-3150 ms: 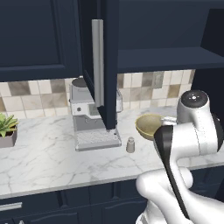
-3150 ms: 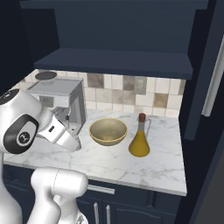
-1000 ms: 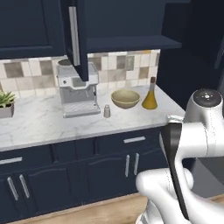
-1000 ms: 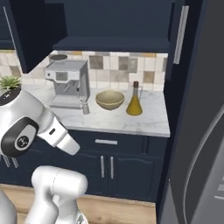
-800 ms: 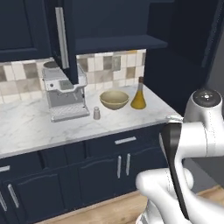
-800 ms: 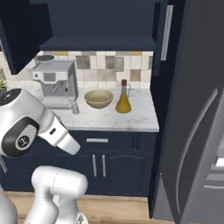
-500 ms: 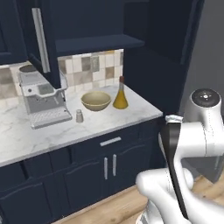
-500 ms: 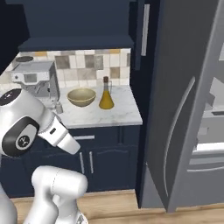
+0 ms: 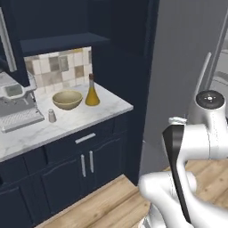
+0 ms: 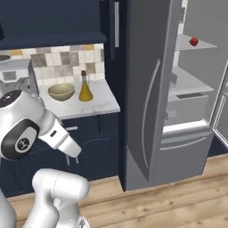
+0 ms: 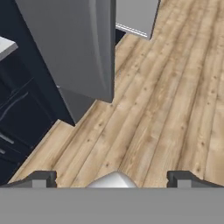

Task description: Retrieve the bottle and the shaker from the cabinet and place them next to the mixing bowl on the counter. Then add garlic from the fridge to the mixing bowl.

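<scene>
Left base view puts the bottle (image 9: 91,92) at the far side of the worktop (image 9: 100,109), just right of the bowl (image 9: 67,99): amber glass, wide cone base, thin neck, dark stopper. It stands upright, close to the bowl; whether the two touch is hard to tell. The shaker (image 9: 51,116), a small pale cylinder, stands nearer, just left of the bowl and apart from it. A coffee machine (image 9: 15,109) to the left is cut off by the picture edge. The cabinet (image 9: 9,42) door and its silver bar handle are cut off at the upper left too. To the right of the bottle the marble runs bare up to its corner.

Right base view shows the same bottle (image 10: 85,89) and bowl (image 10: 61,92) side by side, with the worktop (image 10: 98,107) ending right beside the fridge (image 10: 151,98). The fridge's left door is swung open and hides what lies behind it. The right half stands open, showing white walls, grey shelves and a small red object (image 10: 193,42) on an upper shelf. No garlic can be made out on the shelves that show. The right door is cut off by the picture edge. Open wooden floor (image 10: 169,200) lies in front of the fridge and base cabinets.

Hand view looks down at the floor (image 11: 166,100) and the grey fridge door (image 11: 74,48). The end effector (image 11: 111,178) has its fingertips (image 11: 41,178) spread wide, nothing between them.
</scene>
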